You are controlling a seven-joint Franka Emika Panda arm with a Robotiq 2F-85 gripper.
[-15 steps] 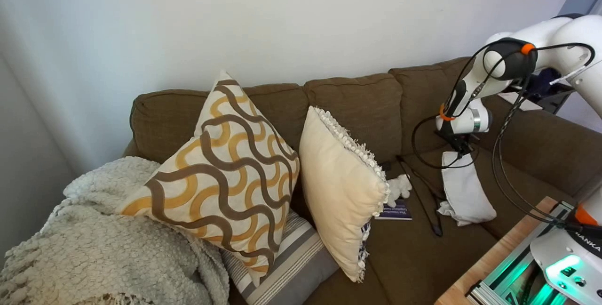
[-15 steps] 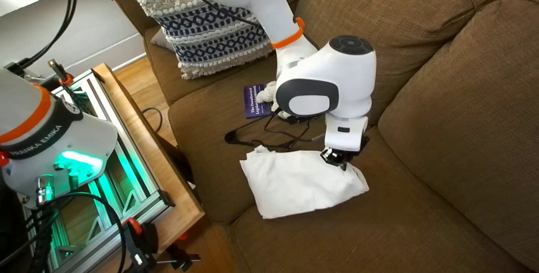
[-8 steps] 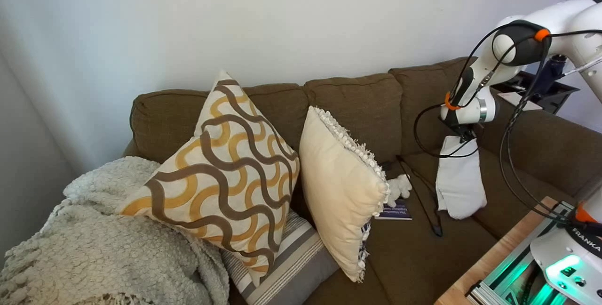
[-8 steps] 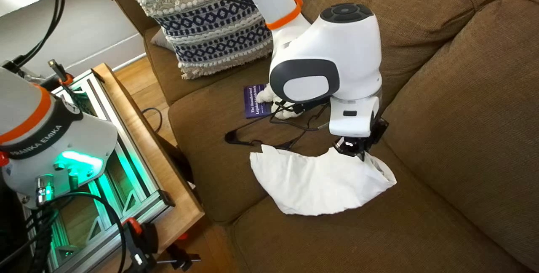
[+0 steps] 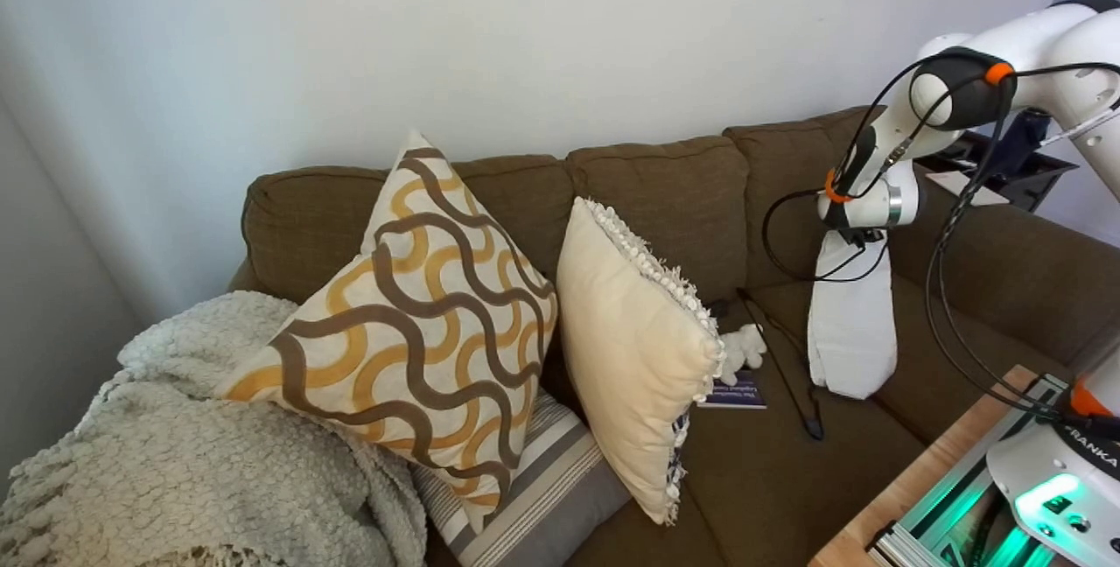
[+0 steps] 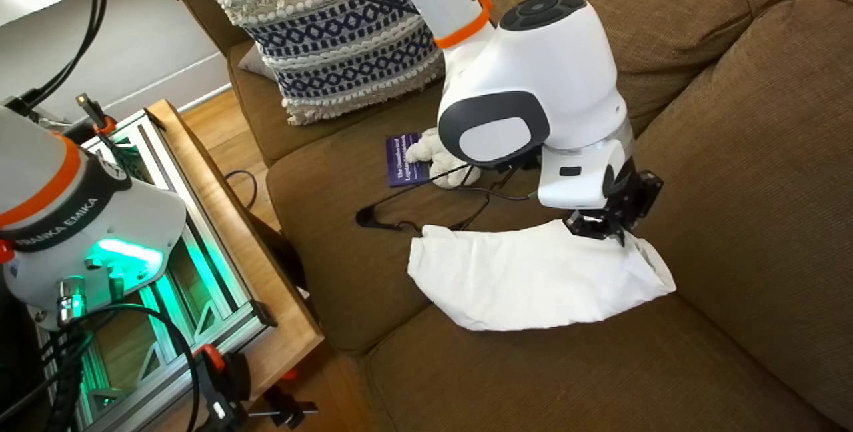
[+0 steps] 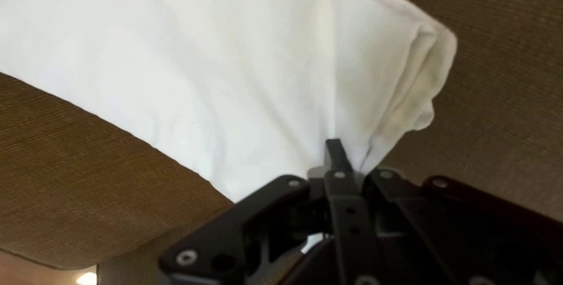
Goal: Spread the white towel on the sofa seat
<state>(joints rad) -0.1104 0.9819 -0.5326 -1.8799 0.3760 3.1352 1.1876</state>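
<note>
White towel (image 6: pixel 526 279) hung above the brown sofa seat (image 6: pixel 600 379), one edge pinched by the gripper (image 7: pixel 346 166); whether its lower end touched was unclear. Near it lay a black clothes hanger (image 6: pixel 369 219). The wrist view showed layered folds; an exterior view alone took in the wave-patterned pillow (image 5: pixel 437 322).

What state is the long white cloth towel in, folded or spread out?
Folded: in the wrist view, the long white cloth towel shows stacked layers at its end, near where the black two-fingered gripper pinches it.
</note>
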